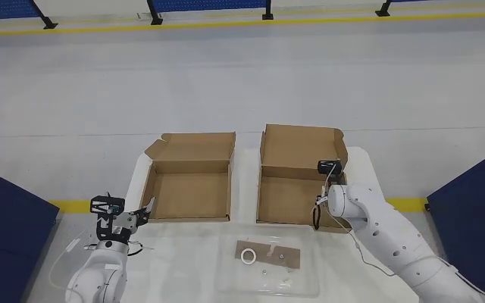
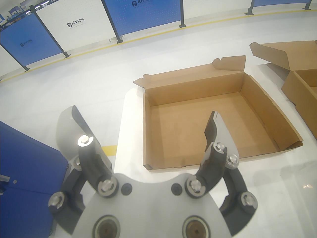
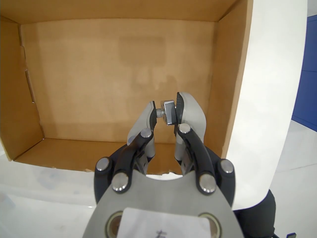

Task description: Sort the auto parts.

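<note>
Cardboard walls frame my right gripper (image 3: 164, 111), which pinches a small metal bolt (image 3: 169, 115) over the floor of the right box (image 3: 86, 75). My left gripper (image 2: 143, 113) hangs spread wide, holding nothing, beside the near corner of the left box (image 2: 193, 87). A white ring (image 1: 248, 257) lies in the clear tray (image 1: 303, 286).

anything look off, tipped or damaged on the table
Nothing stands out. The left box and right box sit flat with lids open, small parts lie in the clear tray, and the right tool grips a metal bolt over the right box.
</note>
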